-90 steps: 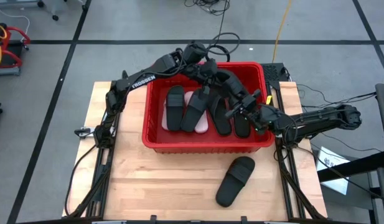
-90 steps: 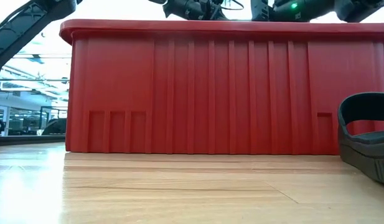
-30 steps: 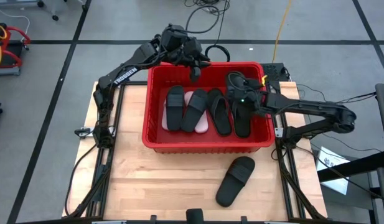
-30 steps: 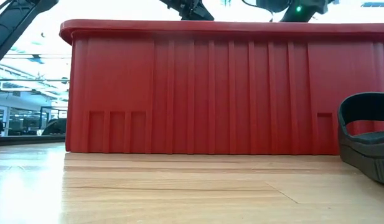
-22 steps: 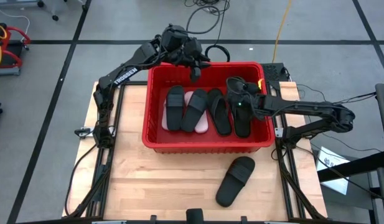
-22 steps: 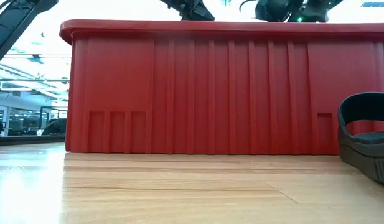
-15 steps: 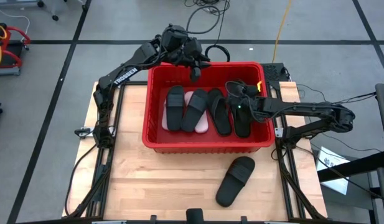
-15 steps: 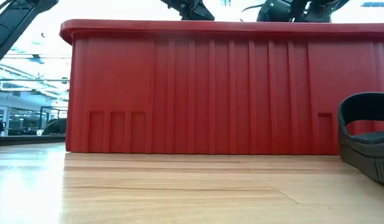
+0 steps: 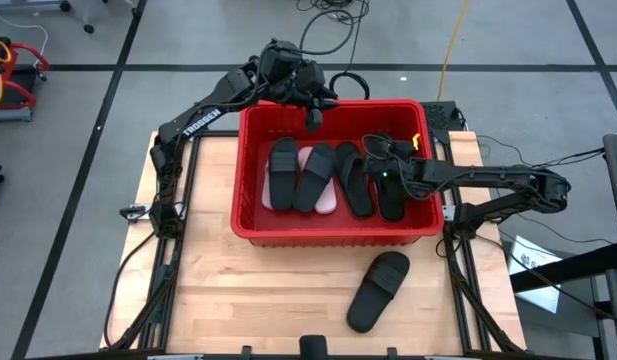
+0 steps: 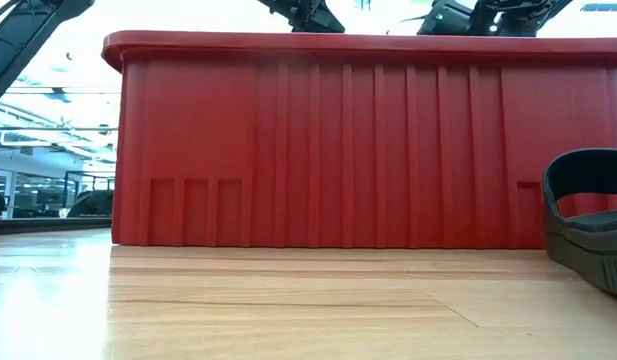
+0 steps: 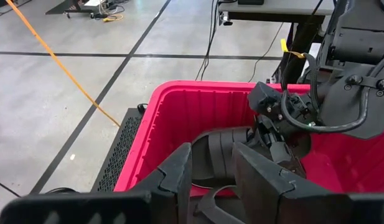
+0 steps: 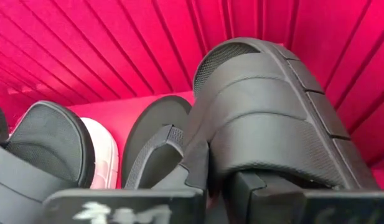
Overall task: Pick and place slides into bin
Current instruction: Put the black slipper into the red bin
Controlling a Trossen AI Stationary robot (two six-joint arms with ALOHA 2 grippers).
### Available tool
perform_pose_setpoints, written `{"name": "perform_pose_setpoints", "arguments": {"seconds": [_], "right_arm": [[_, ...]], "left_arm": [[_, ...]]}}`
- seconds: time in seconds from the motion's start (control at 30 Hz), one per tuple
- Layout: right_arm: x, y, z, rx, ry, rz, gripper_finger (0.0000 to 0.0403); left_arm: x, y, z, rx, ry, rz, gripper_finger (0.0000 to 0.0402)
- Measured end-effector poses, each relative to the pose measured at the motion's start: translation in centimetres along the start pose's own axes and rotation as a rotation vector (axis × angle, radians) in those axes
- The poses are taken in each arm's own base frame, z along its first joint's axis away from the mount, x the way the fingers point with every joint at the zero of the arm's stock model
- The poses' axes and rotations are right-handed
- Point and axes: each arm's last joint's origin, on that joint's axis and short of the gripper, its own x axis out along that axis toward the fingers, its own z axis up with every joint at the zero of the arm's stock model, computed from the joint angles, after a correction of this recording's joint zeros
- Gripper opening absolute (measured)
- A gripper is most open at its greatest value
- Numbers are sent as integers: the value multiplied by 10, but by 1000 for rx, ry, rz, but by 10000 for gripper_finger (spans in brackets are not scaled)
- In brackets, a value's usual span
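Bin [image 9: 333, 232]: red, sitting at the table's far half; long axis running left to right.
Slides in bin: four black ones [image 9: 282, 172] lying side by side, two pink ones partly under the left two, long axes running near to far.
Loose slide [image 9: 376, 290]: black, lying on the table [image 9: 248, 295] in front of the bin, angled, strap end toward the bin.
Right gripper [image 9: 381, 165]: reaching inside the bin's right part, fingers pinching the strap of the rightmost black slide [image 12: 266, 118].
Left gripper [image 9: 313, 115]: hanging over the bin's far rim, fingers parted, holding nothing.
Low view: showing the bin's front wall [image 10: 368, 150] and the loose slide's end.
Right wrist view: showing the grip close up.
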Motion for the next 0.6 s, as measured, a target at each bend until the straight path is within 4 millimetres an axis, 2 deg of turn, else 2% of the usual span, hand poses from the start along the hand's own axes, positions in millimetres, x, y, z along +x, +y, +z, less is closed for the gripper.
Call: {"name": "perform_pose_setpoints", "arguments": {"seconds": [0.43, 0.6], "right_arm": [[0, 0, -1, 17, 24, 7, 114], [2, -1, -1, -12, 86, 27, 152]], "left_arm": [[0, 0, 0, -2, 0, -1, 115], [0, 0, 0, -3, 0, -3, 115]]}}
